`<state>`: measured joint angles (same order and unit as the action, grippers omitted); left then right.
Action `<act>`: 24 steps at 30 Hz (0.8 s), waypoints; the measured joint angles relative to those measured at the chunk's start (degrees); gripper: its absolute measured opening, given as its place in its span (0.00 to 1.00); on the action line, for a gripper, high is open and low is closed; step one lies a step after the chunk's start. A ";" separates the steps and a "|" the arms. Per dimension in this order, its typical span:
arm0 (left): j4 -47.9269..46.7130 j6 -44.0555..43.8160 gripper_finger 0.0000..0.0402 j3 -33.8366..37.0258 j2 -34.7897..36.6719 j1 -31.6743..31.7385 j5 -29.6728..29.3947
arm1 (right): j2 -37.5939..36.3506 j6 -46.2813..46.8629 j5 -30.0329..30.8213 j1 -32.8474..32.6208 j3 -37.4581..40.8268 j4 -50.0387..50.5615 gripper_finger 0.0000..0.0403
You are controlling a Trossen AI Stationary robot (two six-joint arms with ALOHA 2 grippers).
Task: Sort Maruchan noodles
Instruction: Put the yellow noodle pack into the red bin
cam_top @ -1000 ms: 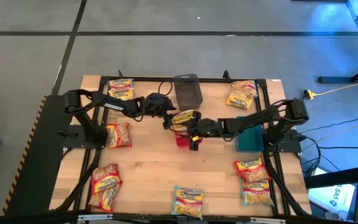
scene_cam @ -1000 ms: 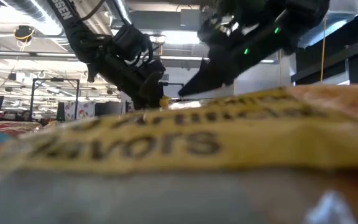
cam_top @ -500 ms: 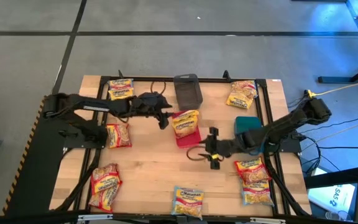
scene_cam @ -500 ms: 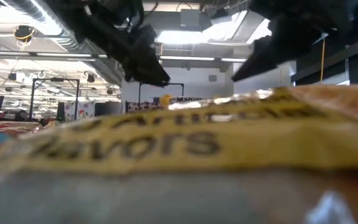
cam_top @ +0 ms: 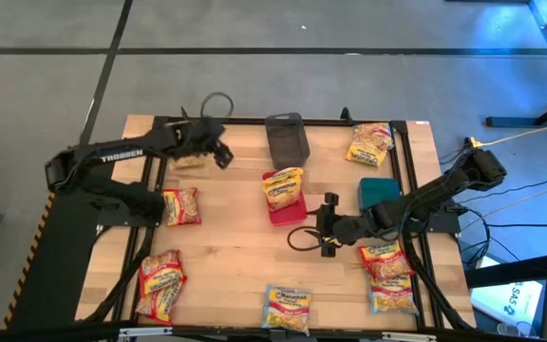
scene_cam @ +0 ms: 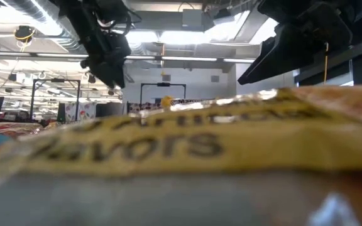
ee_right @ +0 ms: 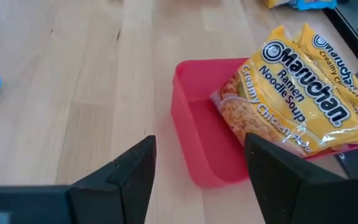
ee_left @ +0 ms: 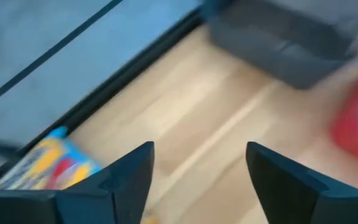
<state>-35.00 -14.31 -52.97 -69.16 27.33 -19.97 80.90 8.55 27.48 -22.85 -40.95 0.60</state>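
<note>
Several yellow Maruchan packets lie around the table's edges. Two packets lie across the red bin [cam_top: 289, 211] [ee_right: 194, 146], their edges resting on the rim. My left gripper [cam_top: 222, 156] [ee_left: 197, 149] is open above bare wood near the far left corner, beside a packet [cam_top: 186, 150] [ee_left: 45, 160]. My right gripper [cam_top: 308, 231] [ee_right: 199, 142] is open, just right of the red bin and facing it. In the low view both arms show high up, behind one blurred packet [scene_cam: 181, 150] that fills the foreground.
A grey bin [cam_top: 288, 140] stands at the far edge and a teal bin [cam_top: 380, 198] at the right. Other packets lie far right [cam_top: 368, 142], left [cam_top: 180, 205], near left [cam_top: 160, 282], near middle [cam_top: 288, 306] and near right [cam_top: 386, 261]. Bare wood lies in the middle.
A second ago both grippers met over the red bin with a packet between them. That packet now lies on the bin. My left gripper has swung toward the far left corner. My right gripper has drawn back toward the near right and then stayed.
</note>
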 joint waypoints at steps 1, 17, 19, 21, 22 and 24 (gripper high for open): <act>-1.51 0.04 0.66 -1.31 -0.47 1.89 0.20 | 0.00 0.03 0.02 0.00 0.00 0.12 0.54; -12.15 -0.15 0.67 -6.73 -14.60 25.99 10.24 | 0.01 -0.01 0.95 0.00 0.00 -0.04 0.54; -11.87 -0.15 0.67 -6.73 -16.08 26.61 12.47 | 0.02 -0.20 0.96 0.00 0.00 -0.04 0.54; -11.29 -0.15 0.67 -6.73 -17.18 26.65 12.57 | 0.02 -0.23 1.55 0.00 0.02 -0.04 0.54; -11.24 -0.17 0.67 -6.75 -17.86 26.65 12.11 | 0.02 -0.25 1.81 0.00 0.12 -0.17 0.54; -11.27 -0.15 0.67 -6.73 -19.26 26.66 10.72 | 0.02 -0.25 2.00 0.00 0.72 -0.69 0.54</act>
<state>-46.27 -14.46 -59.70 -88.42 53.98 -9.25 80.93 8.30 29.47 -22.85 -40.23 -0.10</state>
